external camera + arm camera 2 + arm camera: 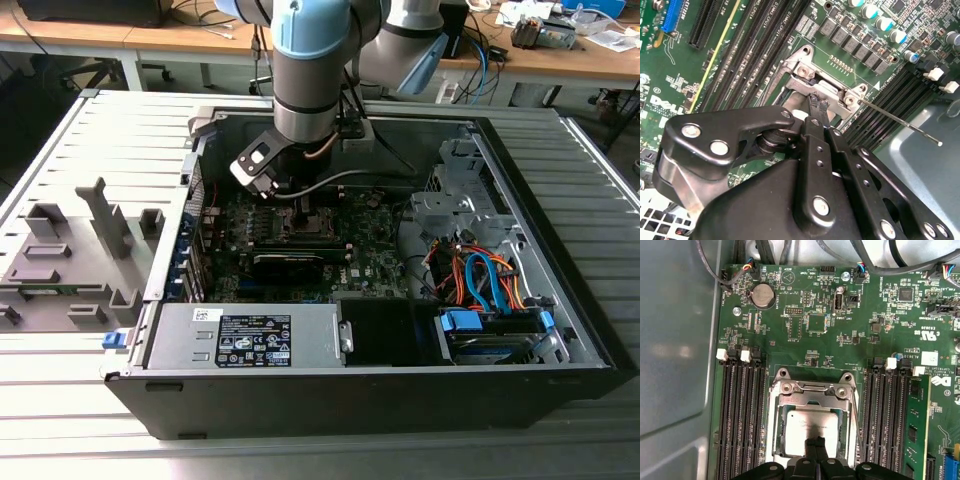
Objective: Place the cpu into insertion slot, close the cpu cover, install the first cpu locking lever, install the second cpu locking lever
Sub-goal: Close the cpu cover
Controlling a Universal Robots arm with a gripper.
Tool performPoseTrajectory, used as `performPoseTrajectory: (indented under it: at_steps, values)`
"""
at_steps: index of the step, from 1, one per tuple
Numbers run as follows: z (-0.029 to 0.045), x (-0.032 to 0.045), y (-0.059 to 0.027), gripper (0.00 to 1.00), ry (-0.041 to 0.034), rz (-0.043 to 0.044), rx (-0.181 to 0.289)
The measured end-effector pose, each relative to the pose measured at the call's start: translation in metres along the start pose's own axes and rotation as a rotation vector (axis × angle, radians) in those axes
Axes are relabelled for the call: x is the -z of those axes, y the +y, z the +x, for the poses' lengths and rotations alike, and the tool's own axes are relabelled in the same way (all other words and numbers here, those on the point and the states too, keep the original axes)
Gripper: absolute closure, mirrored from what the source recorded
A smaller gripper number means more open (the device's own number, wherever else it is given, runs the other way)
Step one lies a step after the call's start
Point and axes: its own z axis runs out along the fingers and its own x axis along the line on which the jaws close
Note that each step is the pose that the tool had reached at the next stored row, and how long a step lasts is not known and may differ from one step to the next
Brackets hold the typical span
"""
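Gripper (815, 443) fingers pressed together, tips at edge of cpu (807, 422), which sits in socket (781, 374) on mobo (805, 340) w/ cpu cover (776, 426) flat round it, btw RAM slots (740, 410).

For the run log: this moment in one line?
cpu in socket | cpu cover down | gripper shut, tips at cover | lever unlatched
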Motion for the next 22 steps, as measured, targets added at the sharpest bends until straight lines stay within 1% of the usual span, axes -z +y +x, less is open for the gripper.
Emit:
performPoseTrajectory:
  at_steps: [7, 12, 18, 19, 20, 21, 22]
  values:
    - [0.0021, -0.0031, -0.0013, 0.89, -0.0013, 0.0002, 0.000]
    - [0.0022, -0.0041, -0.0015, 0.89, -0.0021, 0.0001, 0.000]
    - [0.0025, 0.0004, -0.0015, 0.89, -0.0020, -0.0001, 0.000]
    - [0.0023, 0.0021, 0.0018, 0.89, -0.0020, 0.0001, 0.000]
    - [0.0017, 0.0030, 0.0112, 0.89, -0.0020, 0.0020, 0.000]
    - [0.0017, 0.0090, 0.0153, 0.89, -0.0017, 0.0030, 0.000]
    - [0.0018, 0.0111, 0.0157, 0.89, -0.0018, 0.0033, 0.000]
